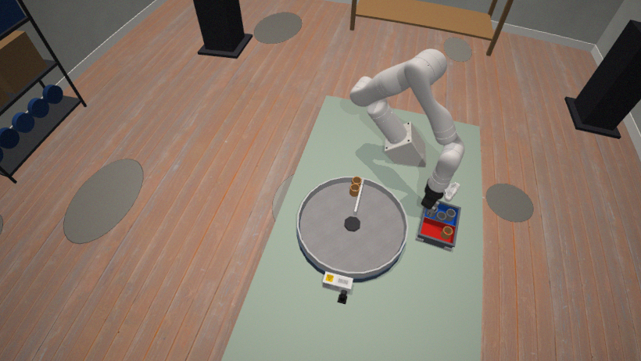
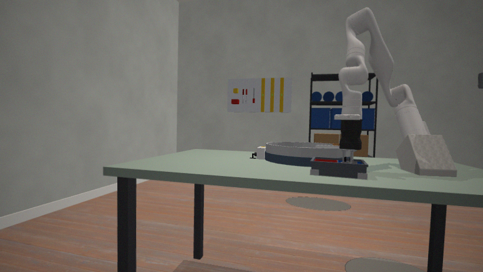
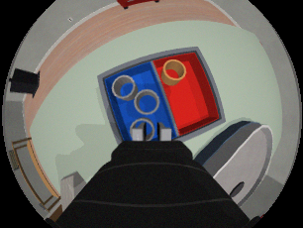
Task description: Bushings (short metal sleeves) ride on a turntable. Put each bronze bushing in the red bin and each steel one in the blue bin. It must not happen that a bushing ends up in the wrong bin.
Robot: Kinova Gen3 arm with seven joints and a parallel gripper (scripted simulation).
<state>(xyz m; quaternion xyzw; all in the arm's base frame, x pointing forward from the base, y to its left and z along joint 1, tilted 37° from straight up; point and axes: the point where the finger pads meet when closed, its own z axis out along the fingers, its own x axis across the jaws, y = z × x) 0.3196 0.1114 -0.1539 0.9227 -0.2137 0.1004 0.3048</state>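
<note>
My gripper [image 1: 431,210] [image 2: 347,158] [image 3: 151,128] points down into the blue bin [image 1: 453,221] [image 3: 165,117]. Its fingers are parted, with one finger over the ring of a steel bushing [image 3: 140,120] and the other to the right of it in the wrist view. Two other steel bushings [image 3: 121,81] [image 3: 147,94] stand in the blue bin. One bronze bushing [image 1: 446,234] [image 3: 171,80] stands in the red bin [image 1: 431,230] [image 3: 198,99]. Two bronze bushings [image 1: 356,180] [image 1: 354,191] sit together on the turntable [image 1: 323,241] [image 2: 287,150] [image 3: 248,171]. The lower part of the steel bushing at my fingers is hidden.
A white bar [image 1: 358,199] lies across the turntable beside the bronze bushings, from the rim towards the dark hub [image 1: 352,223]. A white box [image 1: 337,281] [image 2: 261,152] stands at the turntable's edge. A grey wall surrounds and divides the two bins.
</note>
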